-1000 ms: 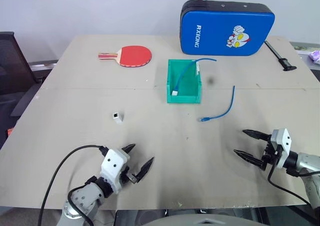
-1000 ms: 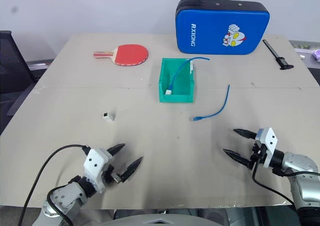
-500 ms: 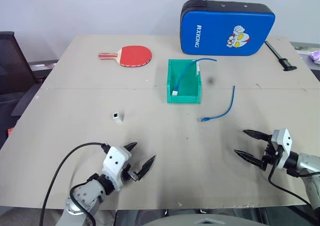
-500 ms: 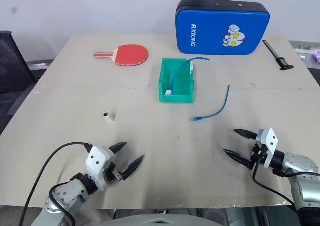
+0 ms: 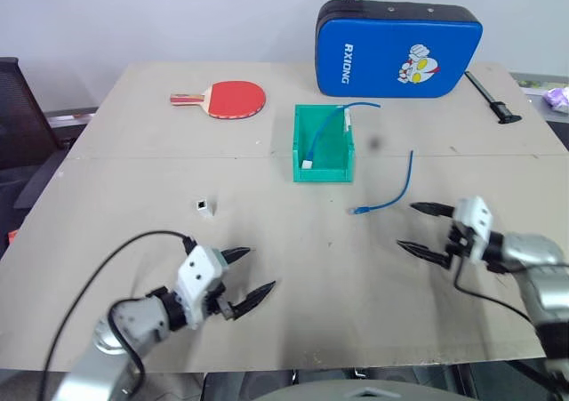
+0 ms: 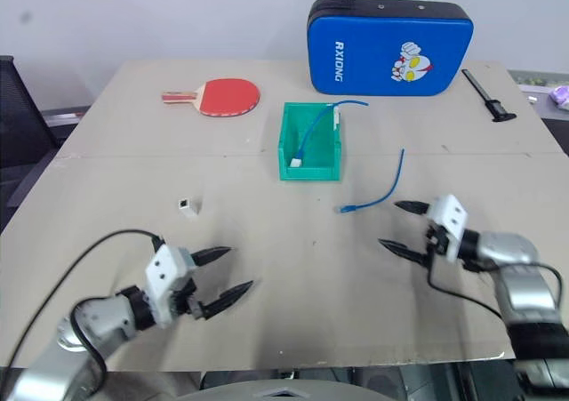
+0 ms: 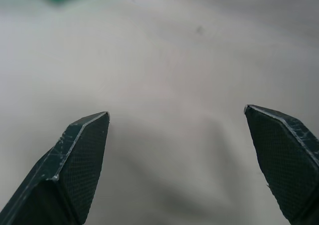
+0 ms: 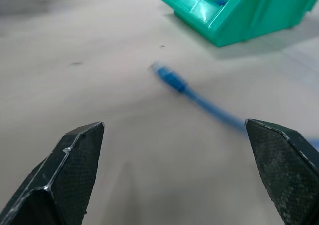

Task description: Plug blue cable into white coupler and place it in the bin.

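Both our black two-fingered grippers, left (image 5: 246, 272) and right (image 5: 422, 229), gape wide and empty. Beyond lie the thin, floppy bright-blue cable (image 5: 391, 193), best pinched behind its plug, the tiny white plastic coupler (image 5: 204, 207), then the green plastic bin (image 5: 323, 170).

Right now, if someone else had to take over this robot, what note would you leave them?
Left gripper: open, empty, over the table's near edge.
Right gripper: open, empty, pointing at the blue cable, not touching it.
Cable lies loose on the table, right of the green bin.
White coupler sits apart on the table, left of the bin.
Bin already holds another blue cable with a white block.
Done: nothing yet.
Left: pick up cable and coupler, plug them together, drop them in the bin.
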`<move>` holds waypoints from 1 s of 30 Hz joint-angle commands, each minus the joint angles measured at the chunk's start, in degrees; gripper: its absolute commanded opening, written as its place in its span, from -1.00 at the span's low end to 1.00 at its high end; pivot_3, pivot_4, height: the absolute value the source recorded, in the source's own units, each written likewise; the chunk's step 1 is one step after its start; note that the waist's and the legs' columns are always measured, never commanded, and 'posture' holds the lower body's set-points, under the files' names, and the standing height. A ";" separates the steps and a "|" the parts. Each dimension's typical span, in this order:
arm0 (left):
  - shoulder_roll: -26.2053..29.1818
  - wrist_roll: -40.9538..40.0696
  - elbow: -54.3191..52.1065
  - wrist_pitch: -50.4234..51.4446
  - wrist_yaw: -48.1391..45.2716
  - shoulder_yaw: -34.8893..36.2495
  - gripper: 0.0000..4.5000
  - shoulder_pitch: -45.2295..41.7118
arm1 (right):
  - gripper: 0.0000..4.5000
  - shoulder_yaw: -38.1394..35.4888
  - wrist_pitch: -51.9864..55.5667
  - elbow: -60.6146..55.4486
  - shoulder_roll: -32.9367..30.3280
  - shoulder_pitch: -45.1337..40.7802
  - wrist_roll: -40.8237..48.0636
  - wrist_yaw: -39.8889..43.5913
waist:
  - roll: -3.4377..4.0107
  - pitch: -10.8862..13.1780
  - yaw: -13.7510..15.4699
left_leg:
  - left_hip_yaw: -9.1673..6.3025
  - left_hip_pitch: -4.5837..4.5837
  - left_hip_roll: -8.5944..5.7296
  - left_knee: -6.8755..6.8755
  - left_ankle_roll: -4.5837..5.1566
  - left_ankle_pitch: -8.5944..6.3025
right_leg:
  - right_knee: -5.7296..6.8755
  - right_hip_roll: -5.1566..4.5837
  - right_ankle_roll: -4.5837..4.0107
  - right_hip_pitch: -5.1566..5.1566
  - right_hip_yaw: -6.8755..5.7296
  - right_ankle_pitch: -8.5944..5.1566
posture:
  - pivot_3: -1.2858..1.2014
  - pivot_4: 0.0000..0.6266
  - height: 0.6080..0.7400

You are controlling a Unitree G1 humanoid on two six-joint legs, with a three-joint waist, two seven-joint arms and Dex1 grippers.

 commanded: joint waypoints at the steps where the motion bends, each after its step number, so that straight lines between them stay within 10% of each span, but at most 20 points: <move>1: 4.80 -4.35 0.04 1.53 -6.87 3.56 0.97 -2.51 | 1.00 4.10 1.60 5.28 0.35 -6.23 -3.86 1.31 | 0.00 0.00 0.07 | 0.01 -0.01 -0.02 -0.02 0.00 0.00 | 0.00 -0.01 -0.01 0.01 0.00 -0.01 | 0.03 -0.52 0.82; 8: 9.93 -8.37 0.90 4.77 -12.61 6.89 1.00 -8.01 | 0.66 10.55 5.50 11.61 2.42 -15.88 -6.39 7.01 | 0.01 0.04 0.02 | 0.00 -0.44 -0.12 -0.16 -0.27 0.14 | -0.49 -0.05 0.29 -0.12 -0.11 0.10 | 0.03 -0.52 0.82; 16: 10.15 -10.45 0.00 7.14 -14.70 10.57 1.00 -7.02 | -0.98 12.01 6.31 10.48 3.00 -16.79 -7.27 8.82 | 0.02 0.06 -0.02 | -0.15 -0.72 -0.21 -0.16 -0.29 0.15 | -0.59 -0.04 0.32 -0.27 -0.34 0.12 | 0.03 -0.52 0.82; 30: 9.84 -9.52 0.33 7.18 -15.07 9.48 1.00 -7.18 | -0.98 20.94 22.37 -7.50 11.16 -15.20 -8.68 3.44 | 0.00 0.05 -0.62 | -0.27 -0.65 -0.21 -0.06 -0.36 0.19 | -0.23 -0.04 0.31 -0.28 -0.37 0.11 | 0.03 -0.52 0.82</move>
